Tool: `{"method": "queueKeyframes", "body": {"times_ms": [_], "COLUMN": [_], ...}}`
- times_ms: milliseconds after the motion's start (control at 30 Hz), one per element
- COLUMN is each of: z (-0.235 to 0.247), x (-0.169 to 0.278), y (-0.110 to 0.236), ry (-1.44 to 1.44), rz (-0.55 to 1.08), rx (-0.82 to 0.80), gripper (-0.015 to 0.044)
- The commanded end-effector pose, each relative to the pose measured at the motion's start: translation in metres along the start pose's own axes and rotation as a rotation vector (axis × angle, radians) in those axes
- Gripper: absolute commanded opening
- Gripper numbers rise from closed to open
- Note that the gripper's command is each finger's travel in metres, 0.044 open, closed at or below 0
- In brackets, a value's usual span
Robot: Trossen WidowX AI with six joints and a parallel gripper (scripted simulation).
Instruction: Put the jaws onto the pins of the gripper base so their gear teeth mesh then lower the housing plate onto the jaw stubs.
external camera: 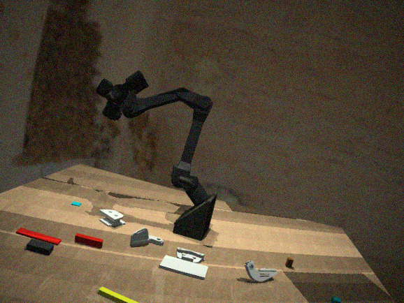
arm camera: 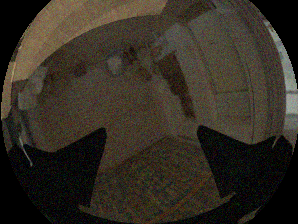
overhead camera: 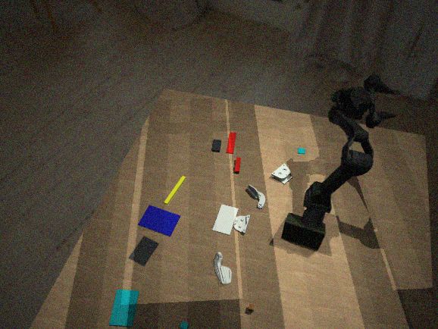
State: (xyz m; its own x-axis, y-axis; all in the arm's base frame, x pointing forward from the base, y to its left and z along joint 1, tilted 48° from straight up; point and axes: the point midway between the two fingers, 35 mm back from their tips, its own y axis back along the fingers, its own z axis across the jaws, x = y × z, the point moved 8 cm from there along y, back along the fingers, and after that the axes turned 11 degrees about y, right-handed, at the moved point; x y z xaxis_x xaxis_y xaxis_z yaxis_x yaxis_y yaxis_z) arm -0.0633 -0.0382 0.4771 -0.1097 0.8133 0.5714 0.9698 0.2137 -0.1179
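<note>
My gripper (overhead camera: 395, 103) (arm camera: 153, 132) is open and empty, raised high at the table's far right edge in the top view, away from all parts. One pale jaw (overhead camera: 258, 195) (external camera: 145, 239) lies in the middle of the table. The other jaw (overhead camera: 223, 270) (external camera: 260, 273) lies apart, nearer the front in the top view. A white two-layered part with holes (overhead camera: 281, 172) (external camera: 112, 213) sits alone near the teal square. A smaller white part (overhead camera: 241, 224) (external camera: 190, 255) lies beside a white slab. I cannot tell surely which is the gripper base and which the housing plate.
The white slab (overhead camera: 226, 220) (external camera: 183, 267) lies mid-table. Red bars (overhead camera: 231, 142) (overhead camera: 237, 165), a black block (overhead camera: 216, 145), a yellow bar (overhead camera: 175, 189), a blue plate (overhead camera: 159, 220), a dark plate (overhead camera: 144, 251), teal pieces (overhead camera: 124, 308) (overhead camera: 301, 151) and a small orange piece (overhead camera: 250, 308) lie around.
</note>
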Motion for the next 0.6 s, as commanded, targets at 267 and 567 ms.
{"method": "queueKeyframes", "body": {"times_ms": [267,567], "z": [-0.026,-0.039], "x": [-0.035,-0.055], "y": [0.007,0.016], "ry": [0.329,0.498], "rz": [-0.059,-0.09], "rx": [0.138,0.242], "gripper": [0.044,0.044]}}
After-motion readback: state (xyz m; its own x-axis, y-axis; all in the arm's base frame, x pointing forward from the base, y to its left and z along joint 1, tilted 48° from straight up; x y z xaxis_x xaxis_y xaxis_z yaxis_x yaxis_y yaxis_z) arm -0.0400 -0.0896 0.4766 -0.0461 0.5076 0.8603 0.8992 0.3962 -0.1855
